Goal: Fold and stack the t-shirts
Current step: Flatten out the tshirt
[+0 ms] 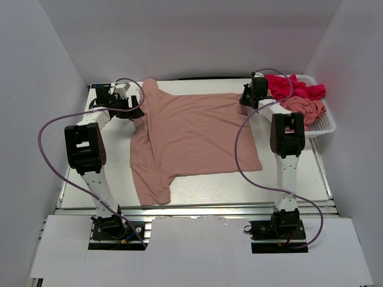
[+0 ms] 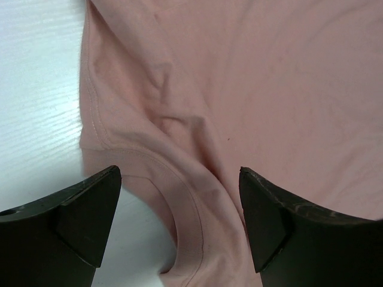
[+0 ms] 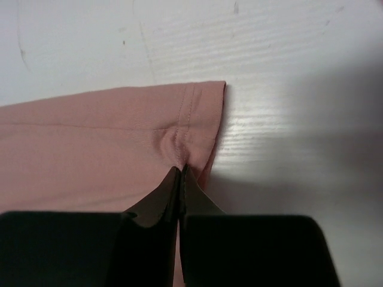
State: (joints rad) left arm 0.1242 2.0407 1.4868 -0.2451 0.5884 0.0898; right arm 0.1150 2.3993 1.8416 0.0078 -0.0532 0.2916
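Now: a pink t-shirt point(image 1: 191, 140) spread out, ready for a fold.
Top view: it lies flat mid-worktop point(image 1: 299, 173); other t-shirts point(image 1: 296, 95) fill the far-right basket point(image 1: 323, 125). Left wrist: the left gripper point(image 1: 133, 107) hangs released over the neckline. Right wrist: the right gripper point(image 1: 247, 98) is clenched on a hem corner, likely to lift it. No writing can be read.

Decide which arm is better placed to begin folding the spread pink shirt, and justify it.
Right, probably. The right gripper is shut on the shirt at its hemmed corner, ready to lift; the left gripper hangs open above the opposite edge, gripping nothing.
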